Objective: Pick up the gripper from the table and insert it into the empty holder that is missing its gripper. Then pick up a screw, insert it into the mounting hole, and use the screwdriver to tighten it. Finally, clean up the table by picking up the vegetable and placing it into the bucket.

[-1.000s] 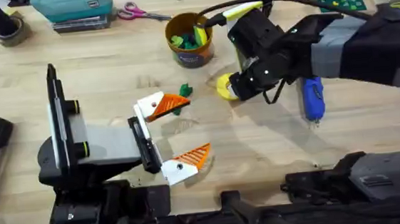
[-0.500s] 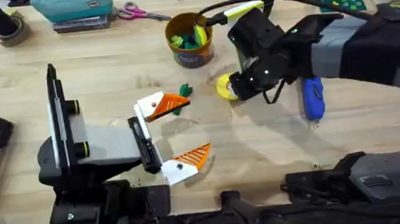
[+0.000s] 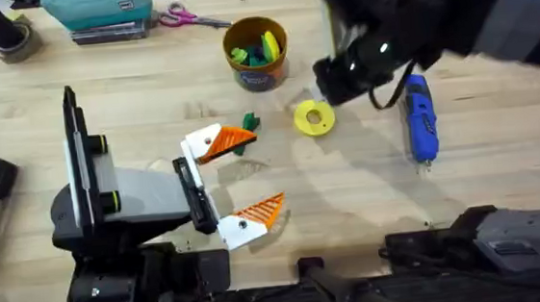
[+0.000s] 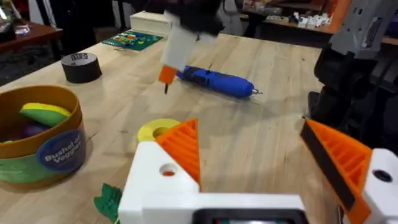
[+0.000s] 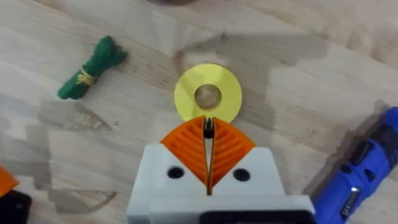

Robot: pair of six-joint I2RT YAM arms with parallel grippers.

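Note:
My left gripper (image 3: 241, 177) lies open low over the table, nothing between its fingers. Each of its white holders (image 4: 163, 180) carries an orange ribbed gripper finger (image 4: 184, 146). The green vegetable (image 3: 248, 124) lies just beyond the far finger, also seen in the right wrist view (image 5: 93, 68). My right gripper (image 5: 208, 126) hangs shut above the yellow ring (image 5: 208, 93), pinching a thin dark screw (image 4: 165, 88) at its tip. The blue screwdriver (image 3: 419, 120) lies to the right. The yellow bucket (image 3: 258, 67) stands behind, holding toy vegetables.
The raised right arm (image 3: 414, 14) looms dark over the table's back right. Pink scissors (image 3: 187, 18), a teal box (image 3: 100, 10) and a tape roll (image 3: 10, 36) sit along the back edge. A black tape roll (image 4: 81, 66) lies farther off.
My right gripper has lifted off the yellow ring and risen up and back, uncovering the ring and the screwdriver's upper end. The left arm has not moved.

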